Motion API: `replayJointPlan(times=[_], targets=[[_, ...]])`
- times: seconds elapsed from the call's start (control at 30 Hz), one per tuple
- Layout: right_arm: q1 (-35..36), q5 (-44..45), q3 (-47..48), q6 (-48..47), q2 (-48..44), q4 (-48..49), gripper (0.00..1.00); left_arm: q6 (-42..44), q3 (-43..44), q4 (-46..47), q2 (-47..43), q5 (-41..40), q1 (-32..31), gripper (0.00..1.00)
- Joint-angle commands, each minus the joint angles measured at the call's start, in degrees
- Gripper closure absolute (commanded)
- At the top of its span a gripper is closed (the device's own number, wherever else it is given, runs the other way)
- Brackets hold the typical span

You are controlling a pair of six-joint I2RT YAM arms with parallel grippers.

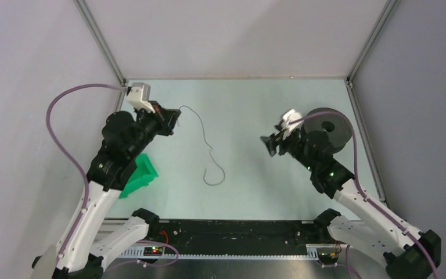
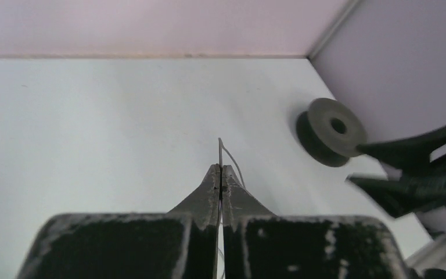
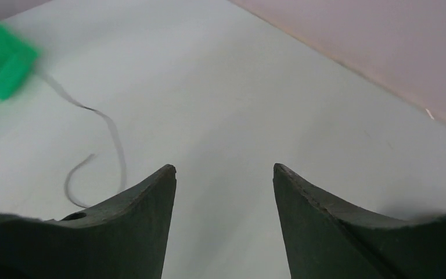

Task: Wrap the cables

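A thin black cable (image 1: 207, 144) runs from my left gripper (image 1: 175, 119) down the middle of the table and ends in a small hook-shaped loop. My left gripper (image 2: 220, 168) is shut on one end of the cable (image 2: 230, 157), whose tip sticks out past the fingertips. My right gripper (image 1: 271, 145) is open and empty, held above the table right of the cable. In the right wrist view it (image 3: 225, 168) faces the cable's curled end (image 3: 101, 151) at lower left. A dark grey round spool (image 1: 327, 129) lies behind the right gripper.
A green plastic piece (image 1: 140, 174) lies near the left arm and shows blurred in the right wrist view (image 3: 0, 58). The spool also shows in the left wrist view (image 2: 329, 131), next to the right gripper's fingers (image 2: 409, 171). Grey walls enclose the table.
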Motion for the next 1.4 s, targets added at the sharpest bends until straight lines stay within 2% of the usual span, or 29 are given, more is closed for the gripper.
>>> replayJointPlan(times=[0.0, 0.13, 0.2, 0.3, 0.47, 0.53, 0.6, 0.67, 0.7, 0.77, 0.83, 1.03, 1.37], targets=[[-13.18, 8.46, 3.51, 12.1, 3.36, -1.16, 0.33, 7.69, -3.81, 0.61, -5.33, -9.44, 0.22, 1.0], [-16.15, 21.6, 4.03, 2.56, 10.85, 0.77, 0.32, 10.97, -9.06, 0.83, -9.56, -9.41, 0.22, 1.0], [-17.81, 25.27, 6.18, -0.95, 16.11, -0.41, 0.31, 12.39, -11.13, 0.94, -11.21, -8.56, 0.24, 1.0], [-21.24, 24.48, 10.77, -1.17, 24.41, -5.76, 0.3, 12.95, -14.46, 1.57, -13.04, -8.99, 0.22, 1.0], [-27.02, 21.26, 15.91, -0.33, 32.18, -10.5, 0.24, 12.54, -16.34, 1.79, -15.3, -10.87, 0.22, 1.0], [-30.34, 20.33, 19.42, 4.09, 35.12, -13.76, 0.26, 12.28, -16.38, 1.8, -16.02, -10.9, 0.24, 1.0], [-33.59, 20.66, 22.63, 6.33, 37.52, -16.28, 0.3, 12.17, -16.35, 1.82, -16.29, -11.07, 0.24, 1.0], [-36.24, 21.15, 24.18, 6.44, 39.48, -17.28, 0.4, 12.16, -16.47, 1.75, -16.46, -11.25, 0.22, 1.0], [-37.74, 22.37, 24.9, 6.35, 40.7, -17.54, 0.52, 12.16, -16.45, 1.73, -16.63, -11.38, 0.21, 1.0], [-39.01, 23.8, 25.36, 5.98, 42.32, -17.87, 0.63, 12.16, -16.51, 1.75, -16.93, -11.72, 0.19, 1.0], [-41.41, 24.38, 25.48, 5.39, 43.45, -17.59, 0.69, 12.08, -16.52, 1.74, -17.11, -12.17, 0.18, 1.0], [-44.94, 22.69, 25.56, 4.94, 45.99, -14.99, 0.77, 12.03, -16.66, 1.77, -17.18, -12.05, 0.24, 1.0], [-45.39, 12.99, 28.54, 3.75, 53.82, -15.23, 0.77, 12.24, -16.79, 1.72, -16.91, -13.75, 0.19, 1.0]])
